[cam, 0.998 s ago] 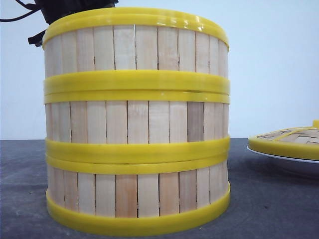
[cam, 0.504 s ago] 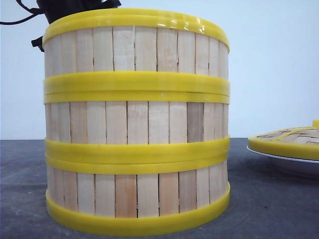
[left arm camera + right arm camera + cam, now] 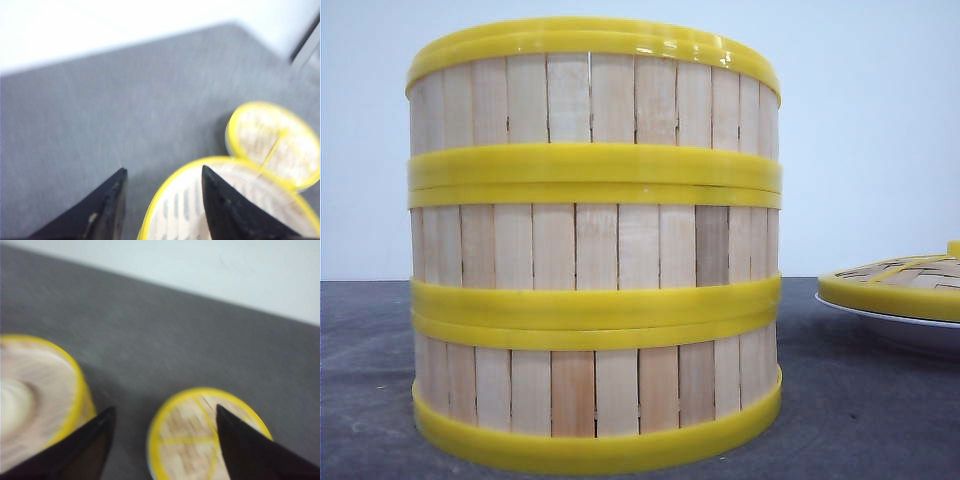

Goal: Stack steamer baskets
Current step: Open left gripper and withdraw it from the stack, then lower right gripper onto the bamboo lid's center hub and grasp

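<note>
Three steamer baskets stand stacked in one column close to the front camera: the top basket (image 3: 592,100), the middle basket (image 3: 592,245) and the bottom basket (image 3: 592,390), rims lined up. Neither gripper shows in the front view. The left wrist view is blurred; my left gripper (image 3: 163,169) is open and holds nothing, high above the stack's top rim (image 3: 172,200), with one finger over the basket's inside. My right gripper (image 3: 165,408) is open and holds nothing, above the table between the stack (image 3: 35,385) and the lid.
A flat woven yellow-rimmed lid (image 3: 905,285) rests on a white plate (image 3: 910,330) to the right of the stack. The lid also shows beyond the stack in the left wrist view (image 3: 272,142) and under my right gripper (image 3: 185,435). Dark grey table (image 3: 860,420) all round.
The dark arm that showed behind the stack's top left edge has risen out of the front view. The stack, lid and plate have not moved.
</note>
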`<state>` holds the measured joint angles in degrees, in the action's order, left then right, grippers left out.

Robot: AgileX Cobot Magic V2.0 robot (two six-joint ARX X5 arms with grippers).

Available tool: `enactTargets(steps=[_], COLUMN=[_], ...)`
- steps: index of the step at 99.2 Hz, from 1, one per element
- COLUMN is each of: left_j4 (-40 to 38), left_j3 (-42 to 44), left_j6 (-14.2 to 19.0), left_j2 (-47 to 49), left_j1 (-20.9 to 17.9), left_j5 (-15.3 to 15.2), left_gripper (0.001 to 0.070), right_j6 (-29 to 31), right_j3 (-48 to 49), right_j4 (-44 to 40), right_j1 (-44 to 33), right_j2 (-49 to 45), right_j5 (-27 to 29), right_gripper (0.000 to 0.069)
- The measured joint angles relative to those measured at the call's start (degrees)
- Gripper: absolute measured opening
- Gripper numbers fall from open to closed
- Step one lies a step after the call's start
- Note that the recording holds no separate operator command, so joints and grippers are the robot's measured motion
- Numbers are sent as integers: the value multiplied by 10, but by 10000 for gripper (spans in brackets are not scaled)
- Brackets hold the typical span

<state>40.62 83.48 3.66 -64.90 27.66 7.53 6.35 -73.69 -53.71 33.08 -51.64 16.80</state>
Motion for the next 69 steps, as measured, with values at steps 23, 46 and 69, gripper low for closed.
enactTargets(steps=[23, 46, 69], left_j4=[-1, -39, 0], left_j3=[-35, -223, -305], left_j6=[-3, 6, 26], left_j2=[126, 264, 369], left_j1=[0, 2, 3], left_j5=[-46, -46, -46], left_gripper=[275, 275, 275], right_j6=[0, 1, 1], right_j3=[0, 0, 0], right_j4=[-13, -1, 13], right_j1=[-64, -140, -212], right_j2=[-76, -147, -226], right_j5=[9, -46, -84], right_gripper=[433, 433, 423])
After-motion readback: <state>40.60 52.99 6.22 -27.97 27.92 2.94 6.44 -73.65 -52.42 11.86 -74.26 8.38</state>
